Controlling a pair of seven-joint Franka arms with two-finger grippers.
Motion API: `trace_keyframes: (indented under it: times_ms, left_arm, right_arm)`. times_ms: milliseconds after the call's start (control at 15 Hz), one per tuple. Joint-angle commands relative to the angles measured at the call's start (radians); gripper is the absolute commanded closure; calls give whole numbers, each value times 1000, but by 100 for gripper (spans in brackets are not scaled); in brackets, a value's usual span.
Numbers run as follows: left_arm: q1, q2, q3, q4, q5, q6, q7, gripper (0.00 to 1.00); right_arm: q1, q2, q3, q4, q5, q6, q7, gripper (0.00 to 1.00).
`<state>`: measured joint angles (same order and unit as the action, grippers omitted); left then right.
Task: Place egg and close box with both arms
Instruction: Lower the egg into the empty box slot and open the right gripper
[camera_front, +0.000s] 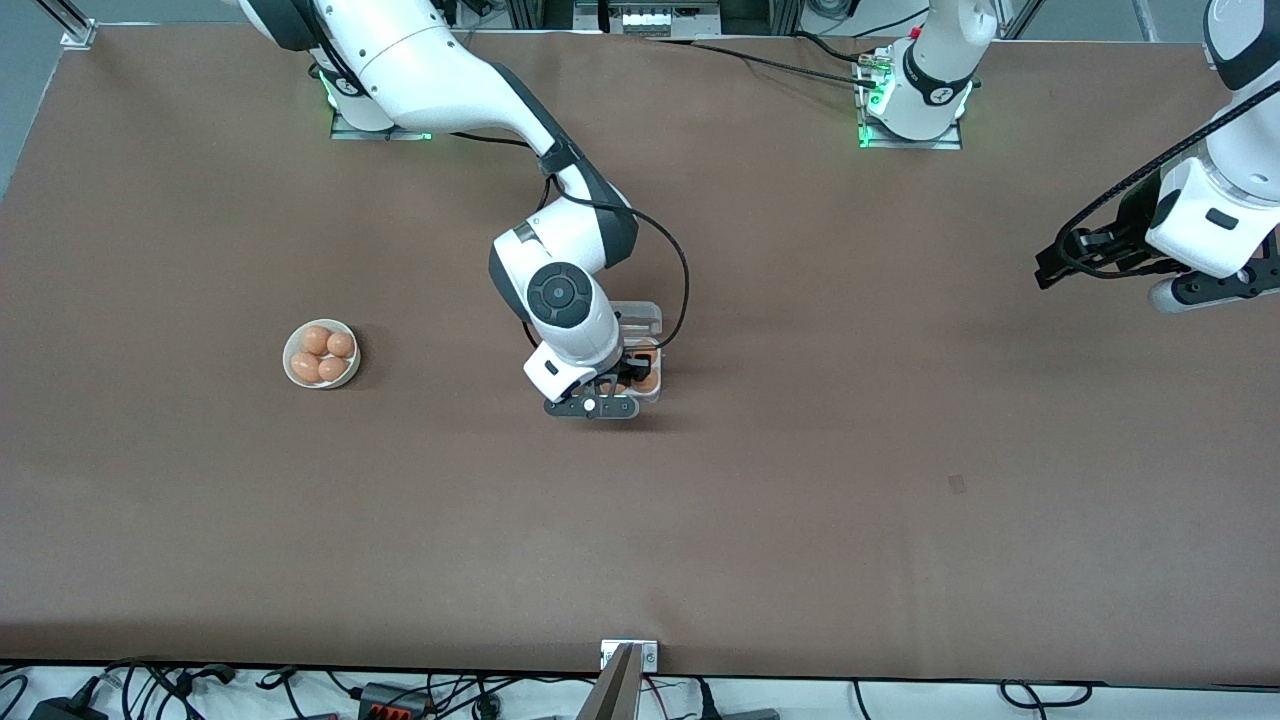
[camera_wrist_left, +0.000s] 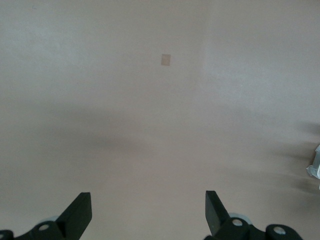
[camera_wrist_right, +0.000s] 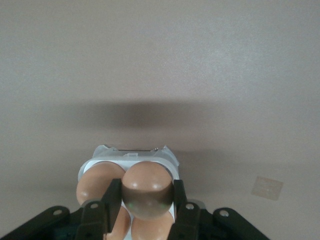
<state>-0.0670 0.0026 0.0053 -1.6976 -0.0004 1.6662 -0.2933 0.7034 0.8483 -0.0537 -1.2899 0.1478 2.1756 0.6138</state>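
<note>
A brown mat covers the whole table (camera_front: 800, 500), bare except for a few things near its middle. Taking the box (camera_front: 640, 322) as the centre of a dial with twelve o'clock toward the robots' bases, a white bowl (camera_front: 321, 354) holding four eggs sits well apart at nine o'clock, toward the right arm's end.

The right gripper (camera_wrist_right: 143, 200) hangs directly over the box's tray, clenched on the egg (camera_wrist_right: 147, 187), its fingers (camera_wrist_right: 111, 197) pressing both sides of the shell. The wrist view shows at least one more egg (camera_wrist_right: 97, 182) already seated in a neighbouring cell just beside the held one. The clear lid lies folded back at twelve o'clock.

The left gripper (camera_wrist_left: 148, 212) waits up in the air at three o'clock, over bare mat, its fingers spread and holding nothing.

The risk, as I judge it, lies in the descent: if the egg comes down off-centre it may strike the seated egg or a cell ridge and crack. Letting go too high could make it bounce out. The light box may also slide when pushed.
</note>
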Motion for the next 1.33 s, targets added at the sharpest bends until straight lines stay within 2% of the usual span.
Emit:
trace_keyframes:
  times_ms: [0, 600, 667, 733, 800, 1067, 1267]
  left_arm:
    - [7, -16, -2, -11, -6, 4, 17, 0]
    - [7, -16, -2, -11, -6, 4, 17, 0]
    - [7, -16, -2, -11, -6, 4, 17, 0]
    - [7, -16, -2, -11, -6, 1, 17, 0]
    - [7, -16, -2, -11, -6, 4, 17, 0]
    - [7, -16, -2, -11, -6, 1, 17, 0]
    - [7, -16, -2, -11, -6, 0, 17, 0]
  right_arm:
    - [15, -3, -9, -6, -16, 13, 20, 85]
    - [21, 3, -11, -16, -31, 9, 18, 84]
    - [21, 3, -11, -16, -39, 10, 18, 71]
    - [22, 3, -11, -14, -40, 10, 20, 17]
    - [19, -1, -12, -12, -40, 7, 18, 0]
    - [21, -18, -25, -2, -40, -14, 26, 0]
    - [19, -49, -44, 11, -42, -94, 24, 0]
